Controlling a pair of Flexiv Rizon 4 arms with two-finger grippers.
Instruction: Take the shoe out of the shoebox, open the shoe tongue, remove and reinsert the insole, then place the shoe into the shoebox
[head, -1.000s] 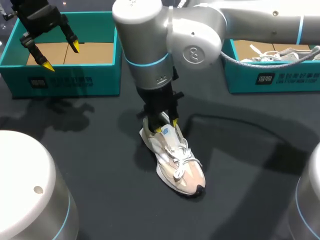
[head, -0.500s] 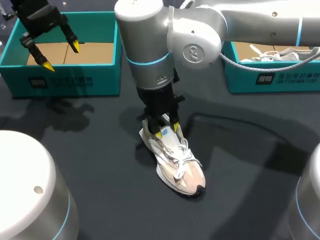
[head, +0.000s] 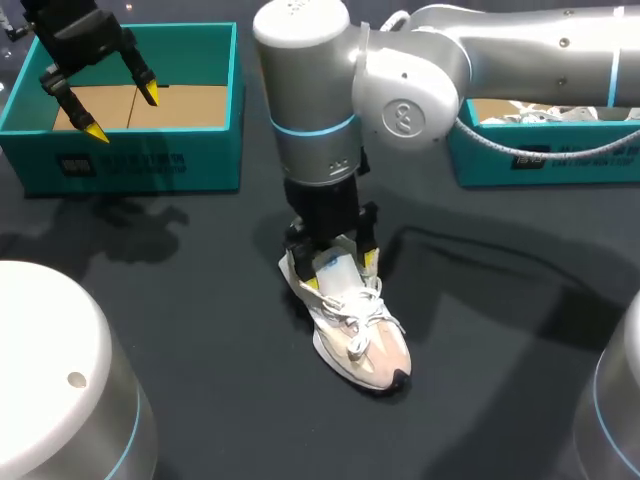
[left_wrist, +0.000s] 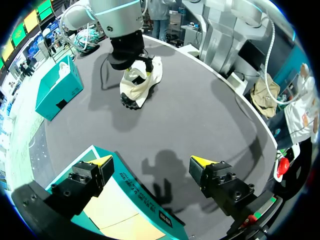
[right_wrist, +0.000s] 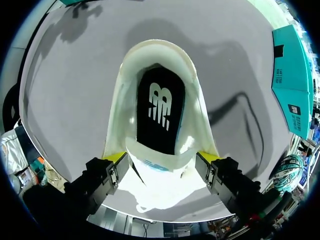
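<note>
Right pincer (head: 341, 272) is spread wide, straddling the heel end of the shoe (head: 365, 338) upright on the tabletop (head: 200, 300). Left pincer (head: 122, 112) hovers apart over the teal shoebox (head: 140, 36).

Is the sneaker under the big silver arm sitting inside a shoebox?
No, the sneaker lies on the bare black table, beneath the right gripper.

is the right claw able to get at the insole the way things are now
Probably yes. The right claw sits over the shoe, and the dark insole shows uncovered through its mouth just ahead; only the tongue lies close by.
</note>
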